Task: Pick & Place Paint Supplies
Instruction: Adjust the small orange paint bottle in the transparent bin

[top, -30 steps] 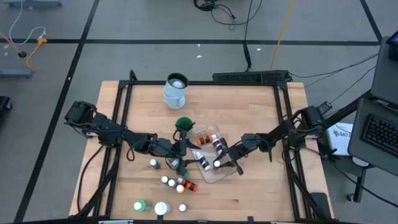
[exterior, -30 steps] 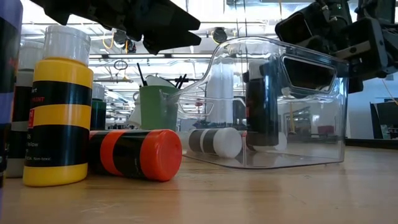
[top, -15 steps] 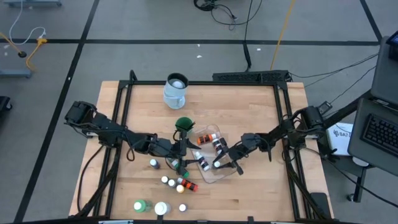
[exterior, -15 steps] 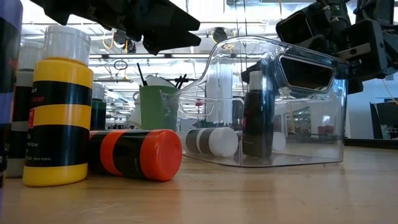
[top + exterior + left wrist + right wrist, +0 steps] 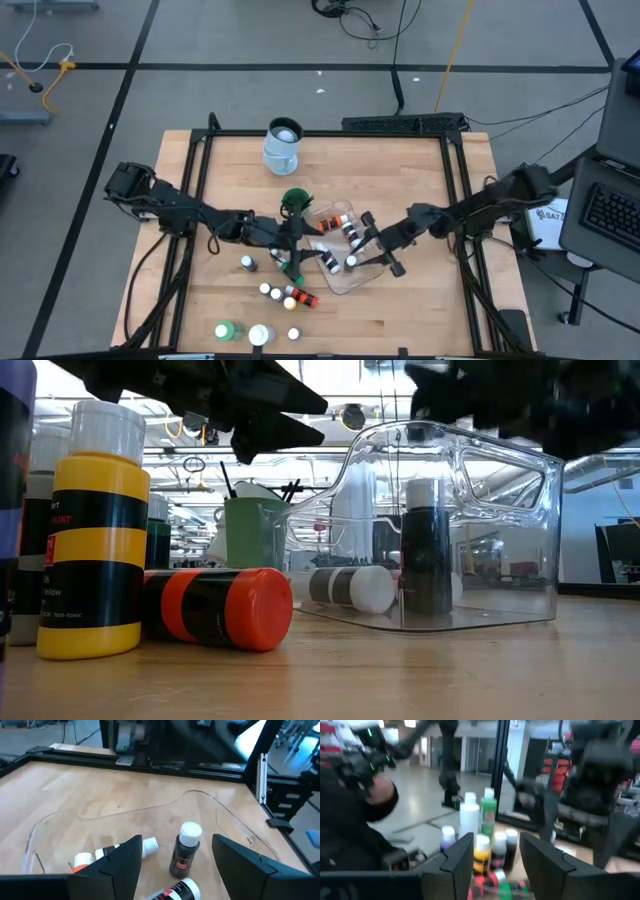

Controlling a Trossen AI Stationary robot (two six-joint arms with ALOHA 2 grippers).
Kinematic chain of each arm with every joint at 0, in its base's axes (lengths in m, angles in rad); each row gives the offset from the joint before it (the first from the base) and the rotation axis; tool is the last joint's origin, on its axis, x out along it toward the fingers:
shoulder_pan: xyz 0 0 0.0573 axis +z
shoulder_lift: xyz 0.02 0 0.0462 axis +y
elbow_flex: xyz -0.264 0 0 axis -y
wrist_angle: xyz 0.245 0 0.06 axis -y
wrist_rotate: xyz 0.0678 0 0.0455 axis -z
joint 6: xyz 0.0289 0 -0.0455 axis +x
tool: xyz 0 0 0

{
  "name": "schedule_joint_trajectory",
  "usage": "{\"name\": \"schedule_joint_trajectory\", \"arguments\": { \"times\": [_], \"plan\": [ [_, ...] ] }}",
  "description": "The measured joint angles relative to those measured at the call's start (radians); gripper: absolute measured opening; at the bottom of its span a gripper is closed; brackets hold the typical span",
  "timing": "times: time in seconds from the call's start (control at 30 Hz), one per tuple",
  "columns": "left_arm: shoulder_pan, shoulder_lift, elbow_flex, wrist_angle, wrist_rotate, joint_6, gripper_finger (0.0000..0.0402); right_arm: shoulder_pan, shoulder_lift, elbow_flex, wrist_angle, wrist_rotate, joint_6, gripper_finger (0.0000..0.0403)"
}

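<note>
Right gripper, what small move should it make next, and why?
Probably draw it back up and to the right, away from the tub. The right gripper is open and empty, a black white-capped bottle stands upright inside the clear plastic tub, and several bottles remain outside it.

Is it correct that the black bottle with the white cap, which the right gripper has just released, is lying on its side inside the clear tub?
Not quite: the black bottle stands upright inside the clear tub, as the low view shows. The right gripper has indeed released it.
</note>
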Motion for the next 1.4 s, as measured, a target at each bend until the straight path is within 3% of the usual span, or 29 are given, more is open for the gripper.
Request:
{"name": "schedule_joint_trajectory", "arguments": {
  "times": [0.1, 0.27, 0.53, 0.6, 0.67, 0.9, 1.0, 1.4],
  "plan": [
    [0.041, 0.000, 0.039, -0.126, 0.002, -0.081, 0.0243, 0.000, -0.140, -0.005, -0.122, -0.002, 0.022, 0.0153],
    [0.102, 0.036, 0.264, -0.586, 0.009, -0.116, 0.0243, 0.007, -0.381, -0.104, -0.336, 0.000, -0.089, 0.0128],
    [0.164, 0.236, 0.706, -1.142, 0.051, 0.064, 0.0243, 0.046, -0.561, -0.415, -0.198, 0.000, -0.180, 0.0070],
    [0.180, 0.314, 0.796, -1.260, 0.050, 0.116, 0.0243, 0.048, -0.589, -0.447, -0.130, 0.001, -0.185, 0.0064],
    [0.195, 0.385, 0.867, -1.345, 0.057, 0.164, 0.0243, 0.048, -0.619, -0.446, -0.169, 0.002, -0.176, 0.0062],
    [0.210, 0.558, 0.984, -1.383, 0.039, 0.289, 0.0243, 0.047, -0.626, -0.447, -0.221, 0.029, -0.173, 0.0068],
    [0.210, 0.583, 0.997, -1.378, -0.002, 0.287, 0.0243, 0.047, -0.631, -0.448, -0.213, 0.029, -0.176, 0.0070],
    [0.251, 0.662, 0.999, -1.377, 0.004, 0.256, 0.0243, 0.047, -0.631, -0.449, -0.203, 0.029, -0.176, 0.0070]
  ]
}}
